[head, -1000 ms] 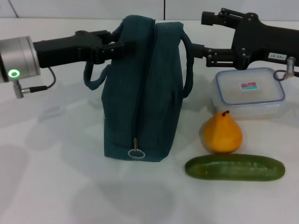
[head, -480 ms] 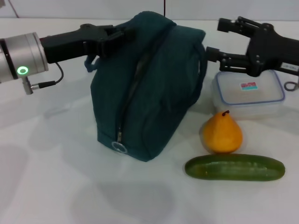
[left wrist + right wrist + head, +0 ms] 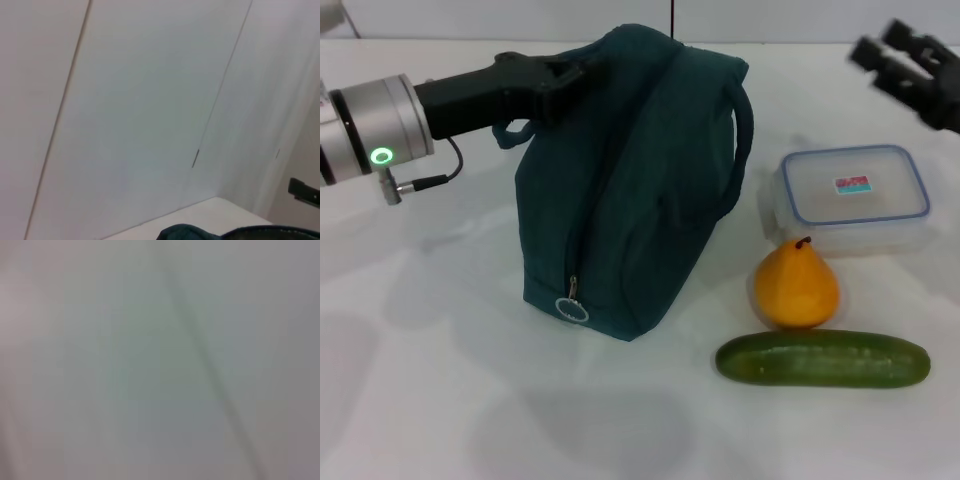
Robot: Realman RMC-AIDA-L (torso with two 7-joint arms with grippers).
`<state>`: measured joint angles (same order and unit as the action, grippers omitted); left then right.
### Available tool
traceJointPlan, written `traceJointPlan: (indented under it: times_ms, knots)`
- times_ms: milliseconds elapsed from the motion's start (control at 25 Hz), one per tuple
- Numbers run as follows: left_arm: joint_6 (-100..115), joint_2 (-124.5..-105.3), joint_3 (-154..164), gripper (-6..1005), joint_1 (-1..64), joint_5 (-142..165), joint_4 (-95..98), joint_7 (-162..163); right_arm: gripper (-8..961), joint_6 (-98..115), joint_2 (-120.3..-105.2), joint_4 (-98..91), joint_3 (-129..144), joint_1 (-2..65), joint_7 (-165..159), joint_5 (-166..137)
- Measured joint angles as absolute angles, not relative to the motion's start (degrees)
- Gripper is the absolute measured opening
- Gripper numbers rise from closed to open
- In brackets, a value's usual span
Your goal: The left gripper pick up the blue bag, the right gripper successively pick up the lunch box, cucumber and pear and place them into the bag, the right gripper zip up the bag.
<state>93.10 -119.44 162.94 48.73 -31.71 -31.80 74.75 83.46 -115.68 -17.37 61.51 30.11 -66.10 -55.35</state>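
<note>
Head view alone shows the whole scene: the dark teal-blue soft fabric bag (image 3: 630, 190) tilts at centre, with the black two-fingered left gripper (image 3: 570, 78) pinching its top edge at ten o'clock. The black right gripper (image 3: 905, 62) hangs at two o'clock, fingers spread, touching nothing, above the clear blue-rimmed lunch box (image 3: 855, 195). Left wrist view shows only wall, table top, the bag's top rim (image 3: 240, 232) and a black gripper finger; right wrist view shows nothing recognisable.

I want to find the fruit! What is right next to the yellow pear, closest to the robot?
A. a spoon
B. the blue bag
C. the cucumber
C: in the head view the cucumber lies just in front of the pear, nearer the robot, while the blue bag stands off to the pear's left.
</note>
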Motion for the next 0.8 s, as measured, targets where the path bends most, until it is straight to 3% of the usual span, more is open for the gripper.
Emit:
traceJointPlan:
  times_ms: [360, 800]
  knots:
    - [90.5, -119.41, 162.9, 50, 47.7, -31.1, -27.7, 66.7, 839, 90.3, -116.19, 2.2, 61.5, 26.9, -67.9, -36.4]
    - [90.2, -119.34, 162.9, 49, 46.4, -30.6, -25.7, 62.7, 838, 92.7, -116.19, 7.4, 59.3, 23.4, -73.0, -36.2]
